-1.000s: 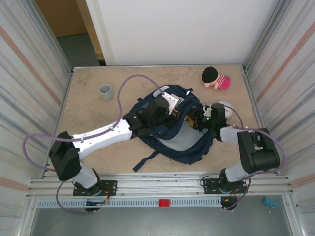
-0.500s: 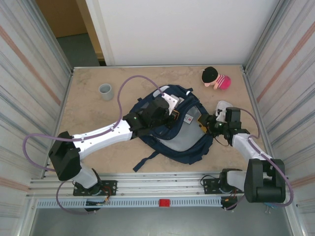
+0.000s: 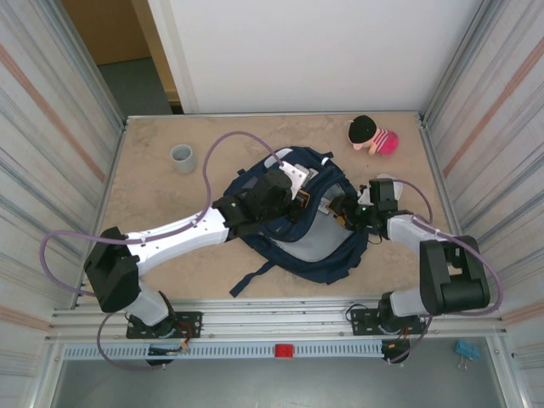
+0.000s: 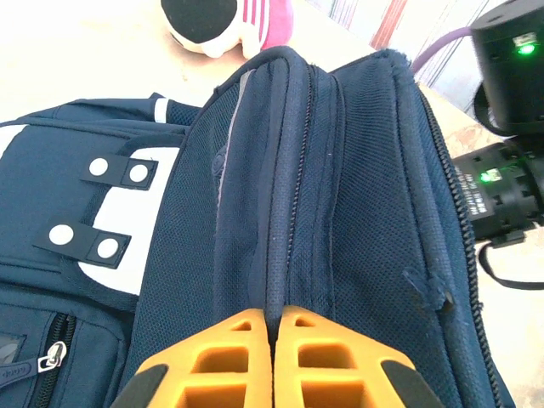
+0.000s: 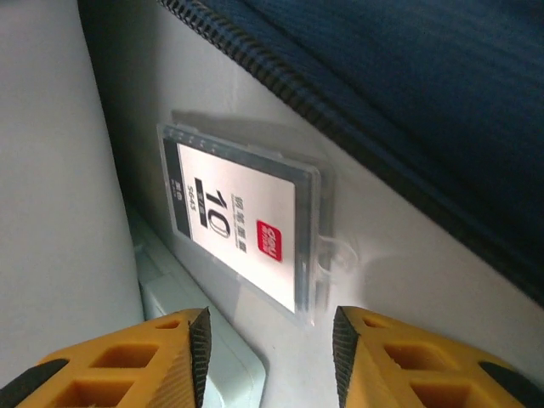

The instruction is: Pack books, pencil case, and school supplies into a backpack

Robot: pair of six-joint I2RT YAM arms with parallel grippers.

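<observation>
The left end effector (image 4: 274, 321) has its orange fingers pressed together, pinching a folded edge of the backpack (image 4: 340, 170) and holding it. In the left wrist view that navy fabric rises from the fingers. White panels with snap tabs lie to the left.

The right end effector (image 5: 270, 340) has its fingers parted to a middling width, with nothing between them. It is inside the backpack's open mouth, over pale grey lining. Just beyond the fingers a clear plastic box (image 5: 242, 229) lies flat against the lining. The box has a white label with a large "10" and a red mark. Beside the left finger is the rounded corner of a pale teal pencil case (image 5: 200, 336), clear of the box. A dark zip edge crosses above.

From overhead, the backpack (image 3: 306, 246) lies flat near the middle of the table (image 3: 153, 212). The left end effector (image 3: 293, 202) is over its middle and the right end effector (image 3: 344, 208) reaches in from the right. A grey cup (image 3: 183, 158) stands well apart at the far left. A pink and black plush toy (image 3: 374, 136) sits at the far right.
</observation>
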